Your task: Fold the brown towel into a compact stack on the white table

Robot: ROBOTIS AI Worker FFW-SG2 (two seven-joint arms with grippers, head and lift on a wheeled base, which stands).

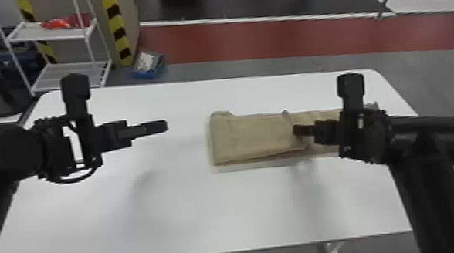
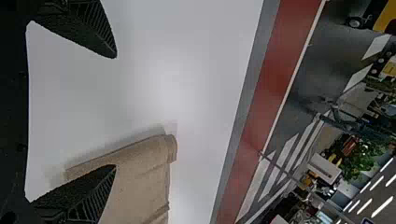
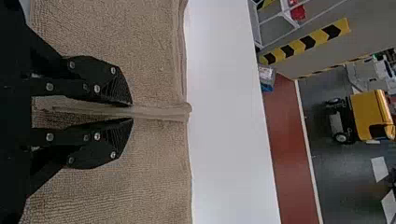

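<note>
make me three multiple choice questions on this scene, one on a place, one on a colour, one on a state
1. Where is the left end effector?
A: right of the towel
B: left of the towel
C: on the towel

2. What colour is the table?
A: white
B: green
C: black

3. How is the right end effector?
A: wide open
B: shut on nothing
C: pinching the towel

Key: 1 B, the head view shows the towel to its right; 2 A, its top is white; 3 C, a fold shows between its fingertips.
</note>
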